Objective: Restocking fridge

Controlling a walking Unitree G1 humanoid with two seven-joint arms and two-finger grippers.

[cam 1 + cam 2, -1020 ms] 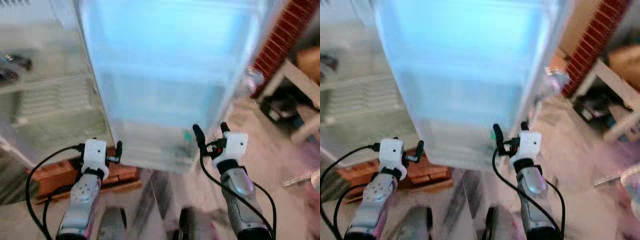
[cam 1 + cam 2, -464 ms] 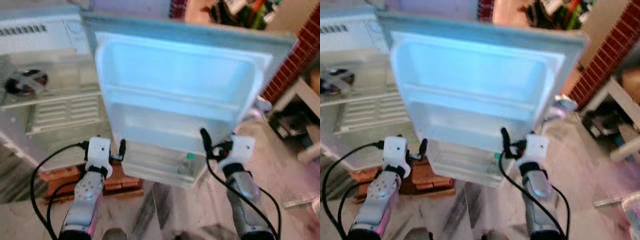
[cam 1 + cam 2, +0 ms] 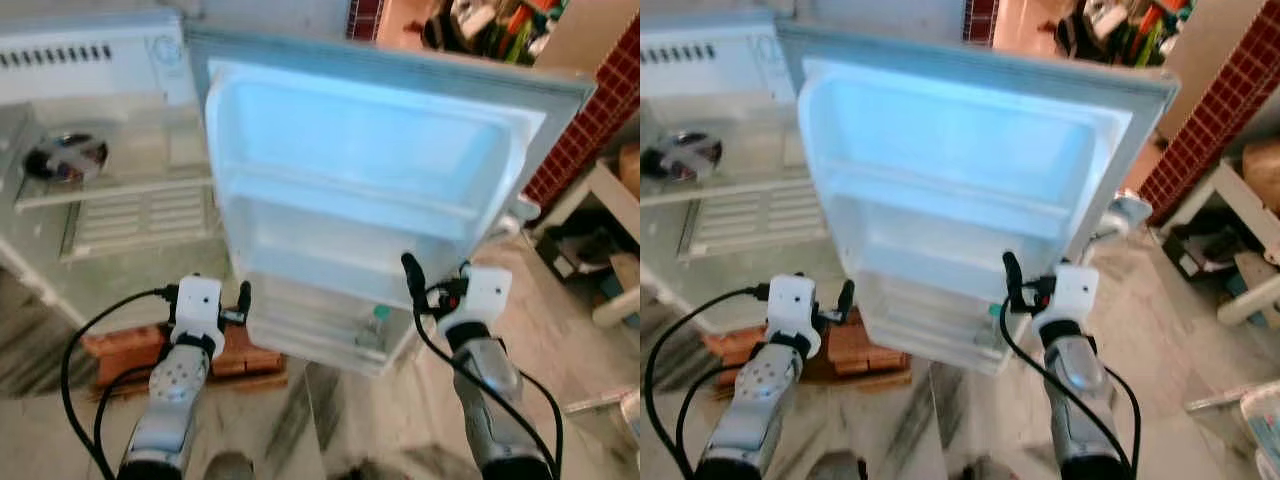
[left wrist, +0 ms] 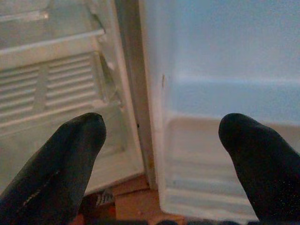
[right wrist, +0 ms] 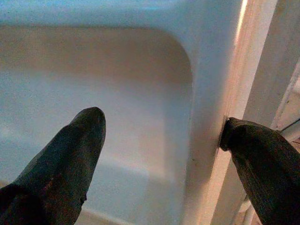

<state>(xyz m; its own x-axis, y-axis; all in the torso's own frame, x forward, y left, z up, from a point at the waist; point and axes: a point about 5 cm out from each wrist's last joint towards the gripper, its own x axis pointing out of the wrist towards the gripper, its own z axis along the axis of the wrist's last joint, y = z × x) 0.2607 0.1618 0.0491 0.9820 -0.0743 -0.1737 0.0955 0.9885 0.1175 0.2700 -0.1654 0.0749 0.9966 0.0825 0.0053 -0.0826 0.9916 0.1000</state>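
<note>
The fridge door (image 3: 370,180) stands swung open in front of me, its white inner shelves facing me. A small bottle with a green cap (image 3: 377,325) sits in the lowest door shelf (image 3: 310,335). My left gripper (image 3: 205,293) is open near the door's hinge side, and between its fingers (image 4: 70,154) I see the door liner and the fridge interior. My right gripper (image 3: 437,275) is open at the door's free edge, one of its fingers (image 5: 70,150) before the liner and the other beside the edge. On a glass shelf (image 3: 110,185) inside the fridge lies a dark and silvery crumpled packet.
Bricks and a wooden board (image 3: 130,345) sit under the fridge on the marble floor (image 3: 330,420). A red brick wall (image 3: 590,120) and white furniture legs (image 3: 610,200) stand to the right. Clutter (image 3: 480,20) lies beyond the door's top.
The camera has tilted up and steadied, so the door's top and the fridge shelves now show sharply. Both arms keep much the same pose, fingers still apart.
</note>
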